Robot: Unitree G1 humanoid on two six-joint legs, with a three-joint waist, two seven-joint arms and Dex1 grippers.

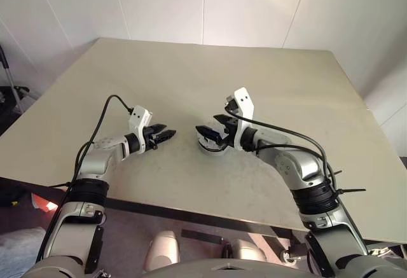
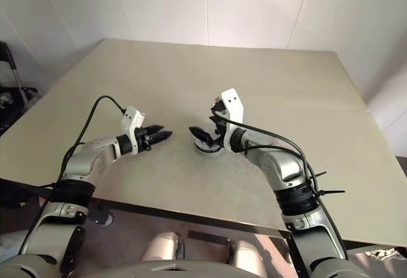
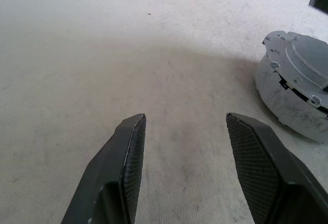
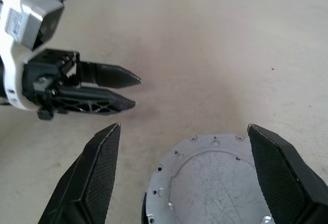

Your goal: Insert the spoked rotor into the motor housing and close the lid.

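The motor housing (image 3: pixel 287 98) is a thick silver-grey round body standing mid-table, also seen as the motor housing (image 1: pixel 210 145). The lid (image 4: pixel 210 178), a flat grey disc with small holes round its edge, lies on top of it. The spoked rotor is hidden. My right gripper (image 4: pixel 183 126) hovers just above the lid, open wide with nothing between its fingers. My left gripper (image 3: pixel 185 116) stands open and empty a short way to the left of the housing, pointing at it, and appears as the left gripper (image 4: pixel 136 90) in the right wrist view.
The beige table (image 1: pixel 191 74) stretches bare behind and to both sides of the housing. Its front edge (image 1: pixel 191 209) runs just under my forearms. White walls stand behind the table.
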